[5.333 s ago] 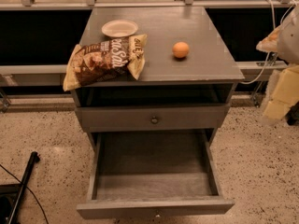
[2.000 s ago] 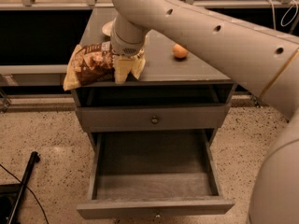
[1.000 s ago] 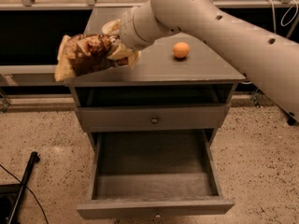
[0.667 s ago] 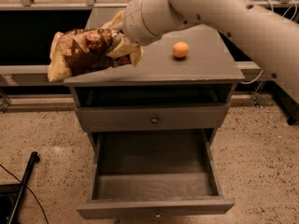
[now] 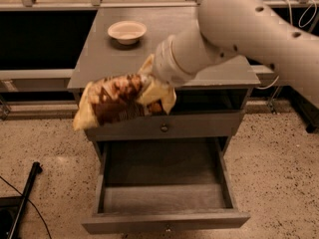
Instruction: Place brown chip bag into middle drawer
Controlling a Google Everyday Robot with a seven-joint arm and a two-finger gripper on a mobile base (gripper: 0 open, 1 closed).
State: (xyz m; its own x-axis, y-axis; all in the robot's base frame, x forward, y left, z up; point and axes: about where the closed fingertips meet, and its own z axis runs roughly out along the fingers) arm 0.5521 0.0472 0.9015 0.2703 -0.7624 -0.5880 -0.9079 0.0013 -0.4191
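The brown chip bag (image 5: 117, 102) hangs in the air in front of the cabinet's top edge, above the upper drawer front. My gripper (image 5: 155, 87) is shut on the bag's right end, with cream fingers (image 5: 162, 97) wrapped by the crinkled foil. The big white arm (image 5: 239, 29) reaches in from the upper right. The middle drawer (image 5: 164, 222) is pulled out below, its long grey tray open and bare. The bag is above the drawer's back left part, well clear of it.
A small cream bowl (image 5: 127, 31) sits at the back left of the grey cabinet top (image 5: 99, 59). The upper drawer front with a round knob (image 5: 164, 128) is shut. A black pole (image 5: 22, 198) lies on the speckled floor at left. The orange ball is hidden behind the arm.
The bag was lifted off the cabinet top and carried forward and down, now hanging before the cabinet's front edge. The arm swung with it across the top.
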